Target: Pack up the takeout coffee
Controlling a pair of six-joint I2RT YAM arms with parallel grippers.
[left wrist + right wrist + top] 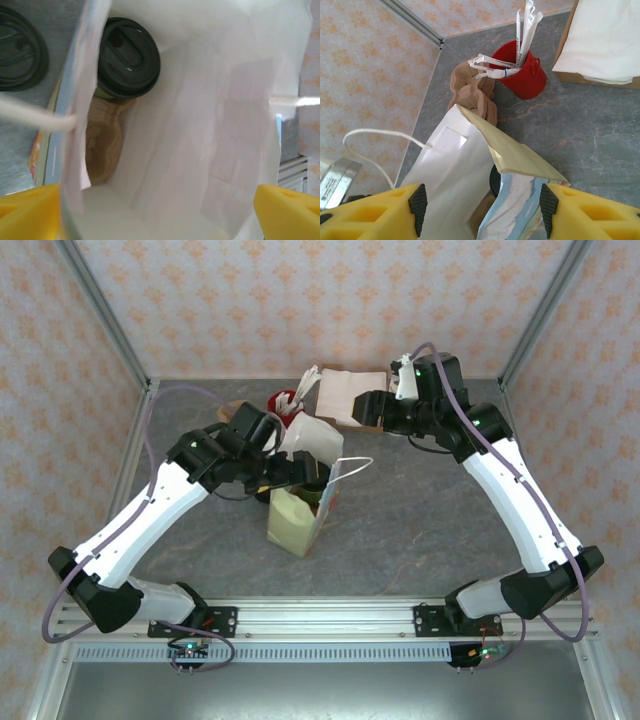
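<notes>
Resting on the counter (pixel 420 530), the white paper bag (pixel 295 525) holds the takeout coffee (pixel 129 57) deep inside, lid facing the left gripper (pixel 160 202) straight above. Its fingers spread wide and empty. The right gripper (pixel 481 207), farther off, gapes empty too.

The takeout coffee (pixel 128 57) hides its cup under the lid (a loose lid (pixel 20 50) is cropped left)
</notes>
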